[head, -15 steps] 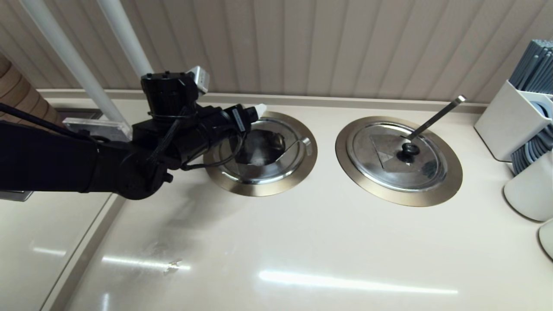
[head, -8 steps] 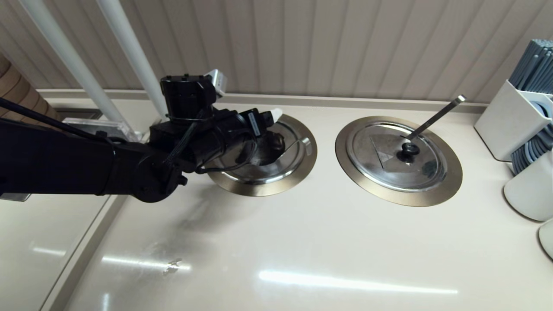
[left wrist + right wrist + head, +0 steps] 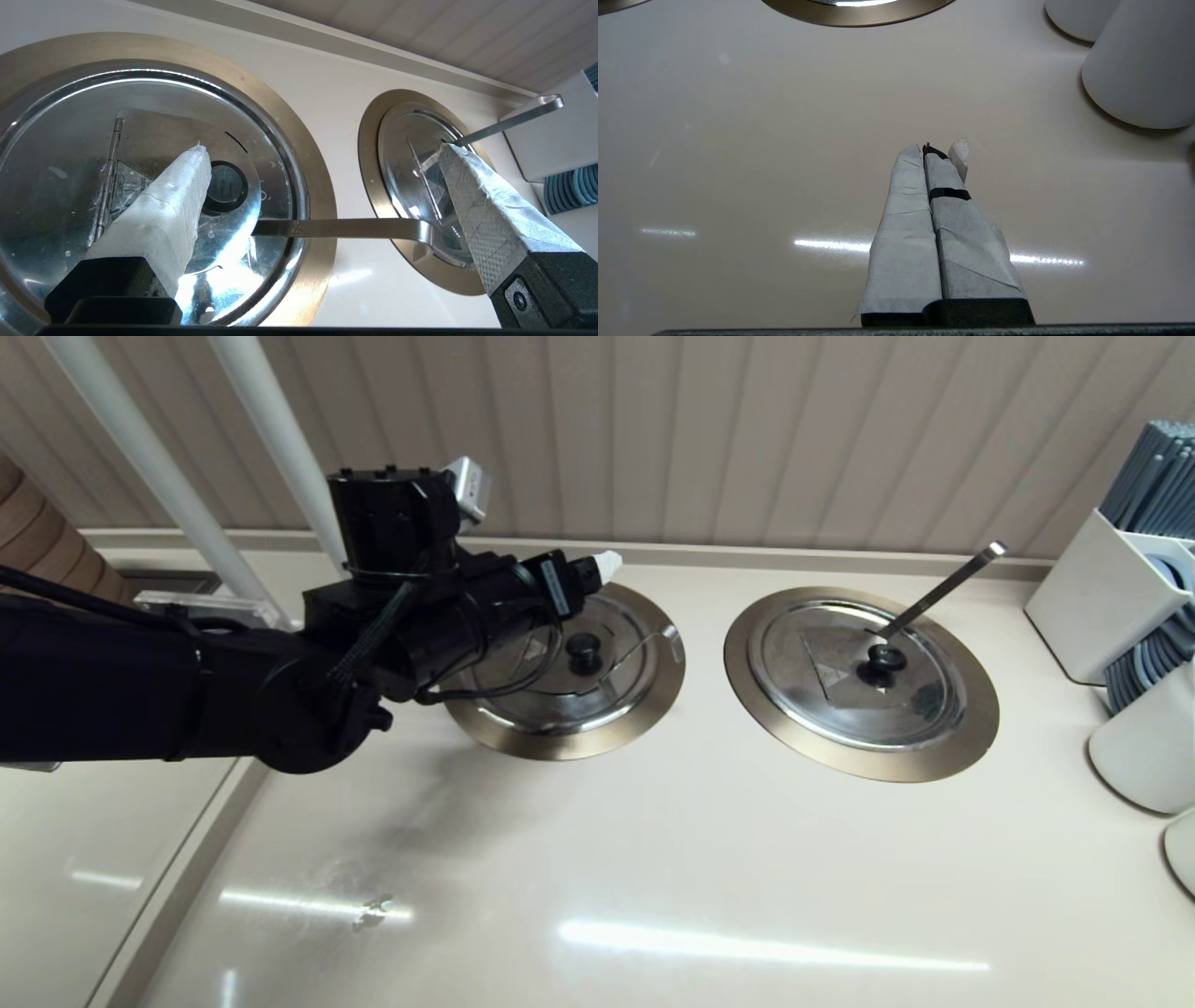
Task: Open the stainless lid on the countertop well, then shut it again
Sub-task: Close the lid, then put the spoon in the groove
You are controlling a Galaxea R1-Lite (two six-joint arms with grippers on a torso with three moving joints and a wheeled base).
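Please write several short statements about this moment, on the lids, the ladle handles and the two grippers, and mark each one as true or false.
1. The round shiny stainless lid with the black centre knob lies closed on the countertop well with the bronze-grey rim ring. True.
2. The left gripper is shut on the knob. False: its fingers are spread wide and the knob sits uncovered between them.
3. The right gripper is shut and holds nothing, above bare counter. True.
4. The second steel lid on the right stands open. False: it lies flat and closed.
5. The thin ladle handle comes out through the stainless lid's edge. True.
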